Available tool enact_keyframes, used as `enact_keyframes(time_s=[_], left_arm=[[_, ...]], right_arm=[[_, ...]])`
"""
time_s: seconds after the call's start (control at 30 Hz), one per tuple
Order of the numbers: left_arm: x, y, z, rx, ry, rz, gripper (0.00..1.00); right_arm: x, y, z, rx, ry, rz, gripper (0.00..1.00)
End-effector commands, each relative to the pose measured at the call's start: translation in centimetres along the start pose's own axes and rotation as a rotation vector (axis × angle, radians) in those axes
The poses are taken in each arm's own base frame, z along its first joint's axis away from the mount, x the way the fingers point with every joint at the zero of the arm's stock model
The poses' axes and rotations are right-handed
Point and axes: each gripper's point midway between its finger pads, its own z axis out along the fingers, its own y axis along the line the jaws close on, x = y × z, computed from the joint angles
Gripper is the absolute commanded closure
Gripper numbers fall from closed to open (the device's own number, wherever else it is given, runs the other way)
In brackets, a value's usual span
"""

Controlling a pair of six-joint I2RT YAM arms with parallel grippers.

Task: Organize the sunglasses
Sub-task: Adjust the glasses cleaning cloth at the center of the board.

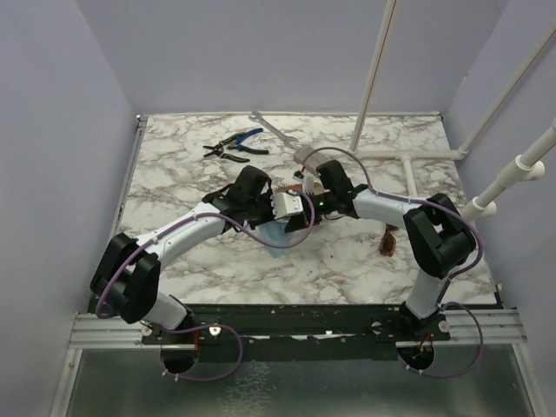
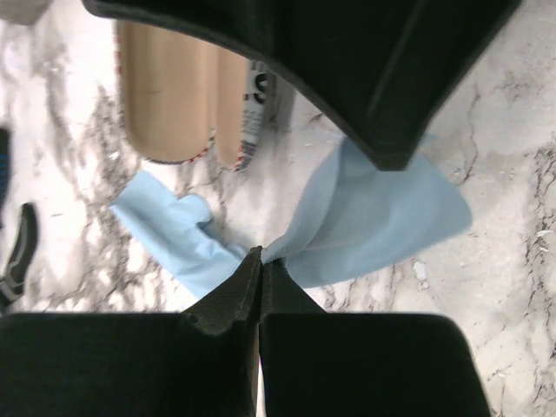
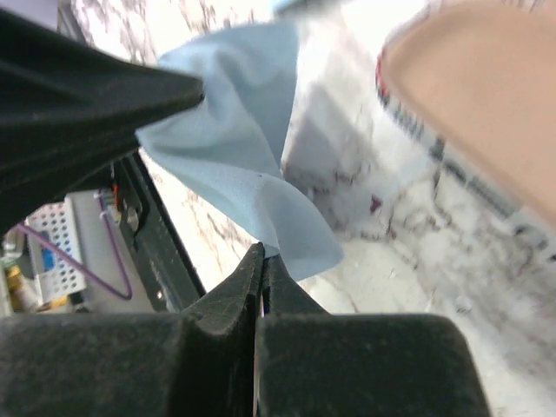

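1. Sunglasses [image 1: 388,242] lie beside the right arm [image 1: 439,236], well apart from both grippers.
2. We judge them light, fragile and slick-lensed, so take the frame.
3. We see the left gripper [image 2: 261,265] and right gripper [image 3: 261,261] each pinching the cloth [image 2: 382,217].

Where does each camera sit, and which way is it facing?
Top external: above, behind the bases, looking down at the marble table; both arms show.
Left wrist: on the left arm, looking down past the left gripper, shut on the light blue cloth.
Right wrist: likewise past the right gripper, shut on the same cloth.
Shared: both wrist views show the cloth and a tan oblong object.
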Motion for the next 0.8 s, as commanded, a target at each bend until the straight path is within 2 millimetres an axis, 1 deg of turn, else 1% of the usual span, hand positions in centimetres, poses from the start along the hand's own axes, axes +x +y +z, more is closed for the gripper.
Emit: enact_keyframes(time_s=[0.0, 0.13, 0.17, 0.23, 0.3, 0.33, 0.4, 0.57, 0.63, 0.77], left_arm=[[-1.0, 2.9, -3.4, -0.117, -0.016, -0.013, 1.00], [-1.1, 4.3, -4.7, -0.168, -0.033, -0.009, 1.00], [-1.3, 4.5, -4.9, -0.179, -0.041, -0.005, 1.00], [-1.2, 4.3, -4.9, -0.181, -0.055, 0.009, 1.00], [-0.9, 3.2, -4.7, -0.153, -0.071, 0.018, 1.00], [-0.6, 2.5, -4.5, -0.134, -0.075, 0.017, 1.00], [0.3, 0.7, -4.1, -0.090, -0.074, 0.008, 1.00], [2.2, -3.7, -3.8, 0.010, -0.060, -0.009, 1.00], [3.1, -4.8, -4.1, 0.035, -0.038, 0.005, 1.00], [5.6, -7.2, -4.8, 0.097, 0.026, 0.018, 1.00]], right_arm=[[-4.3, 0.2, -1.7, 0.109, -0.077, -0.140, 1.00], [-7.0, 0.6, -2.7, 0.164, -0.108, -0.230, 0.99], [-7.3, 0.7, -2.9, 0.176, -0.106, -0.248, 0.99], [-7.6, 0.7, -3.3, 0.195, -0.098, -0.277, 0.99], [-7.3, 0.8, -3.5, 0.195, -0.084, -0.297, 1.00], [-6.8, 1.0, -3.4, 0.182, -0.074, -0.301, 1.00], [-5.4, 1.4, -2.8, 0.153, -0.042, -0.299, 0.99], [-0.5, 3.6, 0.5, 0.066, 0.072, -0.316, 0.99], [1.2, 3.9, 1.5, 0.054, 0.113, -0.307, 1.00], [3.7, 4.4, 2.7, 0.033, 0.171, -0.286, 1.00]])
